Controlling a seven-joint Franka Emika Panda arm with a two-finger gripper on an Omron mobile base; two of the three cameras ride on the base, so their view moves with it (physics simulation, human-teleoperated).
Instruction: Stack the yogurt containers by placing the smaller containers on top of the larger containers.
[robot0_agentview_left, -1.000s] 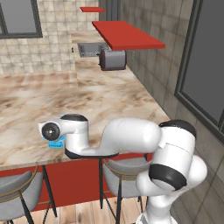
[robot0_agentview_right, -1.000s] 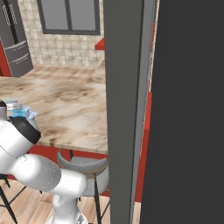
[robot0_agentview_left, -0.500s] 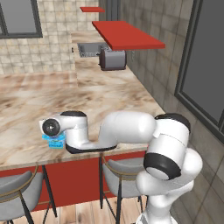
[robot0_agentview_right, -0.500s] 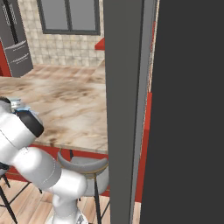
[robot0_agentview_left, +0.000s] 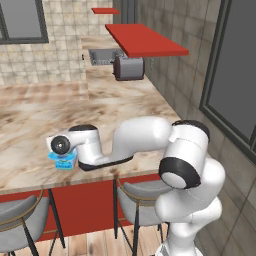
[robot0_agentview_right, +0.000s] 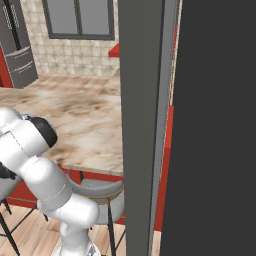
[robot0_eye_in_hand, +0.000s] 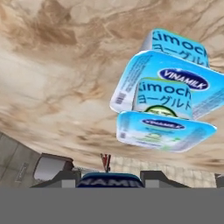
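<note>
In the hand view, which is rolled upside down, the larger yogurt container (robot0_eye_in_hand: 183, 76) stands on the marble counter (robot0_eye_in_hand: 57, 74). The mid-sized tub (robot0_eye_in_hand: 164, 124) sits on its lid. My gripper (robot0_eye_in_hand: 109, 175) is a short way off from this stack, shut on the tiny light-blue cup (robot0_eye_in_hand: 110, 180), whose label shows between the fingertips (robot0_eye_in_hand: 70, 177). The left base view has my hand (robot0_agentview_left: 65, 147) low over the counter's near left edge. A light-blue tub (robot0_agentview_left: 64, 161) shows just beneath it; I cannot tell which one.
A grey toaster (robot0_agentview_left: 129, 68) and a sink (robot0_agentview_left: 102, 56) are at the far end of the counter, under a red shelf (robot0_agentview_left: 145, 40). Two bar stools (robot0_agentview_left: 142, 195) stand below the counter's front edge. A dark pillar (robot0_agentview_right: 145, 125) blocks much of the right base view.
The hand has shifted slightly along the counter's near edge with the tiny cup in it, and the elbow has swung up. The tubs seen in the right base view are now hidden.
</note>
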